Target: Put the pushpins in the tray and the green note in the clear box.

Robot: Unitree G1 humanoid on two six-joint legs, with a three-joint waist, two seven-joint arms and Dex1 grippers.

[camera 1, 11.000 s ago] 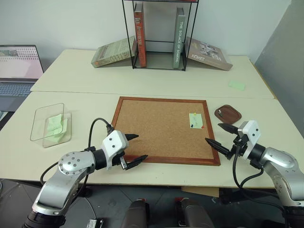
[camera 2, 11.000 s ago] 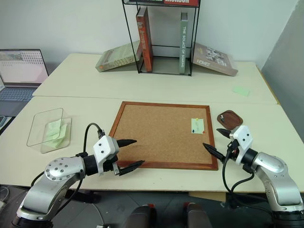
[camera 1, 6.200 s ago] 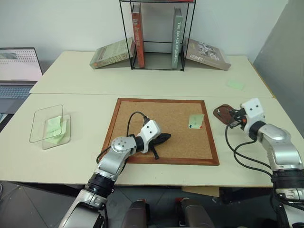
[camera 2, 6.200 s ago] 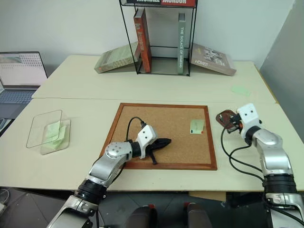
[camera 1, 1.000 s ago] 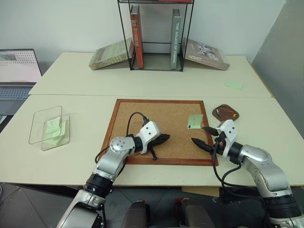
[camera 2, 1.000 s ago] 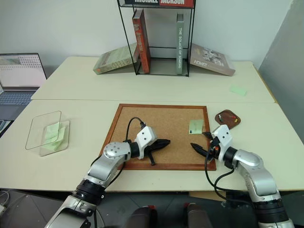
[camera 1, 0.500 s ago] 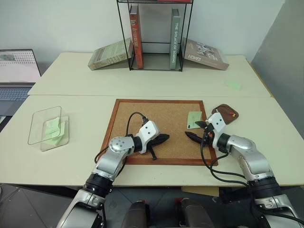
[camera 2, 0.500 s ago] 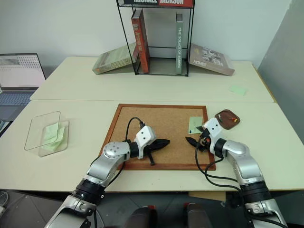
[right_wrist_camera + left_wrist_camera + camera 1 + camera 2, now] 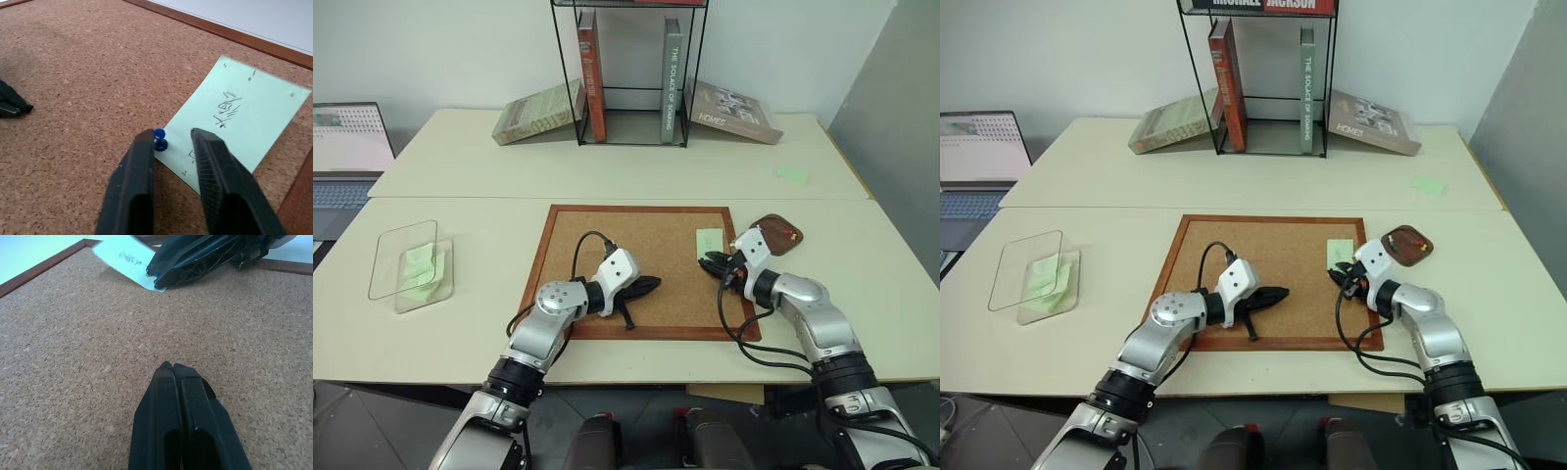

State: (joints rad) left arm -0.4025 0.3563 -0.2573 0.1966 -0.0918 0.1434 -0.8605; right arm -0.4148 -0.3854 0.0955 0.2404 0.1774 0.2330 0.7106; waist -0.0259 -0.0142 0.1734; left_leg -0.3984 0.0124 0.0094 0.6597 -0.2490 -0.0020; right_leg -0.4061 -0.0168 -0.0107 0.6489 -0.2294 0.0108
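Observation:
The green note (image 9: 710, 241) lies on the cork board (image 9: 607, 245) near its right edge, held at one corner by a blue pushpin (image 9: 159, 138). My right gripper (image 9: 170, 133) straddles that pin. Its jaws are narrow, the pin touches one finger, and a gap shows on the other side. The dark wooden tray (image 9: 775, 241) sits just right of the board with a red and a yellow pushpin (image 9: 791, 233) in it. My left gripper (image 9: 171, 366) rests shut and empty on the cork mid-board. The clear box (image 9: 411, 266) stands far left.
Pale green notes (image 9: 419, 262) lie inside the clear box, whose lid leans against it. Another green note (image 9: 792, 174) lies on the far table. A wire book rack (image 9: 626, 73) with leaning books stands at the back, and a laptop (image 9: 347, 147) is at the far left.
My right gripper has moved in over the board to the note's near corner, and its jaws have narrowed from wide open to close around the blue pin. The left arm has moved down onto the middle of the board and its gripper has shut.

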